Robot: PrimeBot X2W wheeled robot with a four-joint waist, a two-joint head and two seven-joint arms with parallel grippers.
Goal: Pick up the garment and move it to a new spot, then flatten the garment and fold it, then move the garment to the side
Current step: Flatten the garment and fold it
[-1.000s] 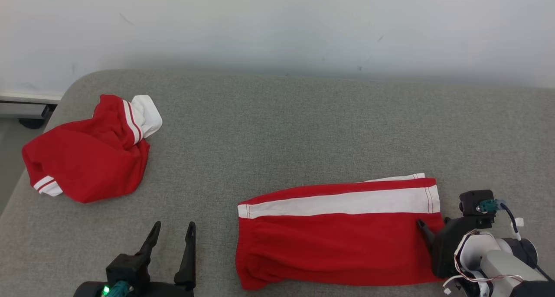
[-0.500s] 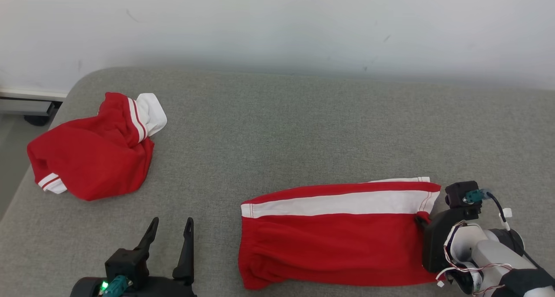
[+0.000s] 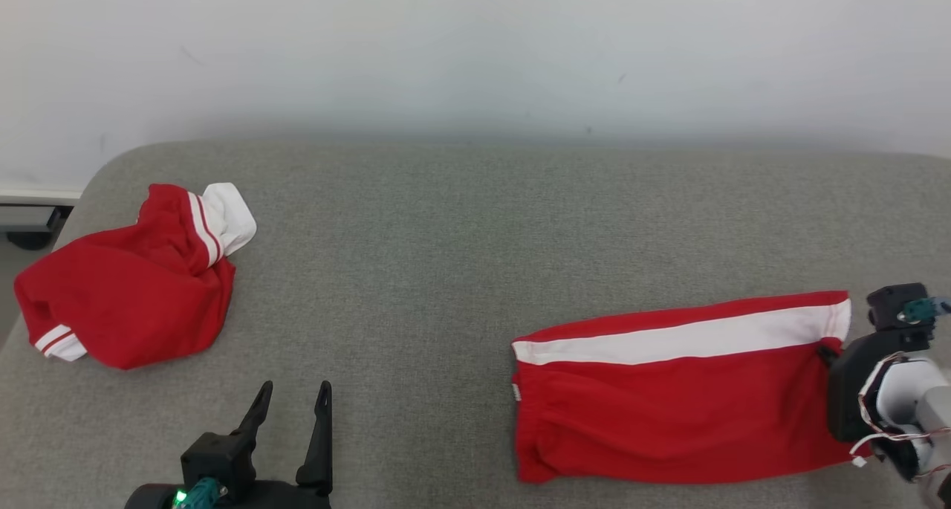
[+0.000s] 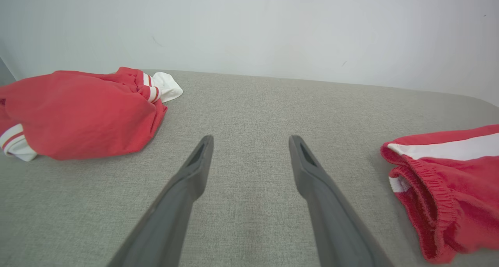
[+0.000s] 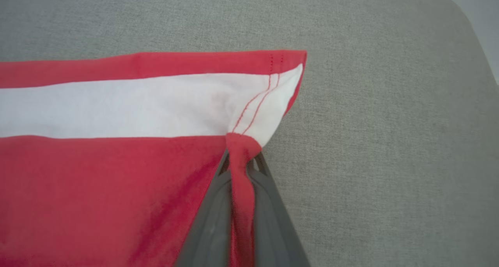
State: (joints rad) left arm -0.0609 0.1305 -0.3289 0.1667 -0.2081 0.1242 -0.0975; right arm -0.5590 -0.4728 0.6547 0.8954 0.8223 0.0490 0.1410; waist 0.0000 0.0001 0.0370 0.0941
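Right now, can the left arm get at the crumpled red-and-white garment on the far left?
Probably yes: the open left gripper faces bare grey upholstered surface, with nothing between it and the crumpled red-and-white garment.

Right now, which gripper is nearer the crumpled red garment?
Left. The left gripper hangs open near the crumpled garment, not touching; the right gripper is far across, shut on the folded garment's edge.
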